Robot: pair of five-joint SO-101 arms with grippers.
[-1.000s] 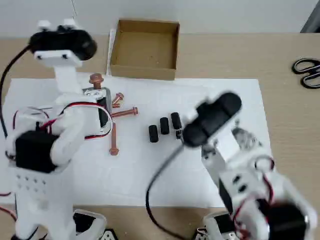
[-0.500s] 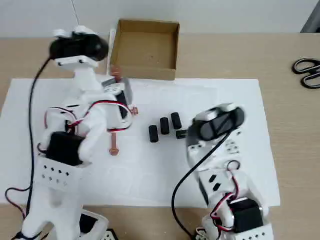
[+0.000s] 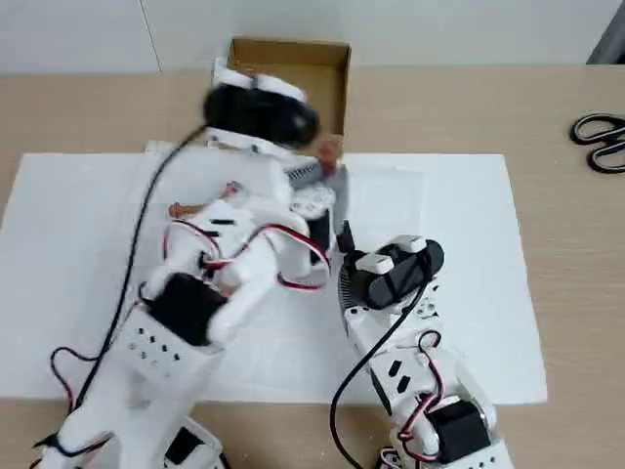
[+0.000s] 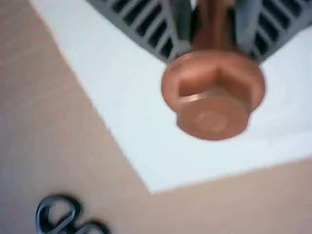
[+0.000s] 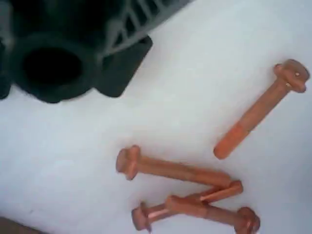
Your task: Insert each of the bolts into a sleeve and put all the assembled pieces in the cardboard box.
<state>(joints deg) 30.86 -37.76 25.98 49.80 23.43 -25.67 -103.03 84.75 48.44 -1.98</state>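
My left gripper (image 4: 213, 29) is shut on a copper bolt (image 4: 213, 92), its hex head pointing at the wrist camera. In the high view that bolt (image 3: 329, 149) sits just in front of the cardboard box (image 3: 344, 68), held by the left gripper (image 3: 322, 176) above the white paper. My right gripper (image 5: 73, 44) is shut on a black sleeve (image 5: 51, 66), whose open bore faces the camera. Several loose copper bolts (image 5: 170, 168) lie on the paper beyond it. In the high view the left arm hides most of the sleeves; one black sleeve (image 3: 344, 234) peeks out.
A white paper sheet (image 3: 469, 215) covers the middle of the wooden table. Two loose bolts (image 3: 186, 208) lie left of the left arm. Black scissors (image 3: 601, 137) rest at the far right edge, also the scissors (image 4: 63, 219) on bare wood.
The left arm has swung right with the bolt, from the bolt pile to in front of the box. The right arm has drawn in left beside the sleeves.
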